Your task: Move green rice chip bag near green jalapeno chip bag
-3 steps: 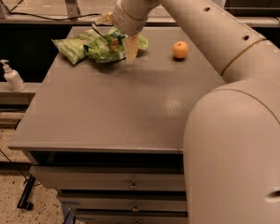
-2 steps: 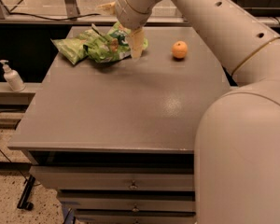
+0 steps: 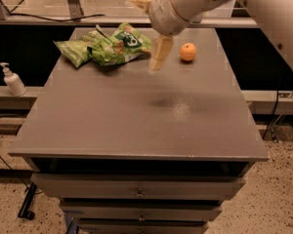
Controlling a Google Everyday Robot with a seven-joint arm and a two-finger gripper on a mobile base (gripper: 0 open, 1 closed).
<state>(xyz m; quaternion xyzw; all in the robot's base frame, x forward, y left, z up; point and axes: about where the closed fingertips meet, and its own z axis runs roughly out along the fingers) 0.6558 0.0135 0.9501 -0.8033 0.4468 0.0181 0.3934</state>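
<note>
Cream claw (image 3: pixel 142 35) is spread wide over the grey counter (image 3: pixel 136 126), right beside the bright-green puffy rice chip bag (image 3: pixel 121 45), which touches the dull olive crinkled jalapeno chip bag (image 3: pixel 73 50).

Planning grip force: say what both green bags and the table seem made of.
Rice chip bag: thin glossy plastic film, by its crinkles and sheen. Jalapeno chip bag: likely the same, duller. Table: smooth grey with faint glare, perhaps laminate or painted metal. Gripper hangs open beside the bags.
</note>
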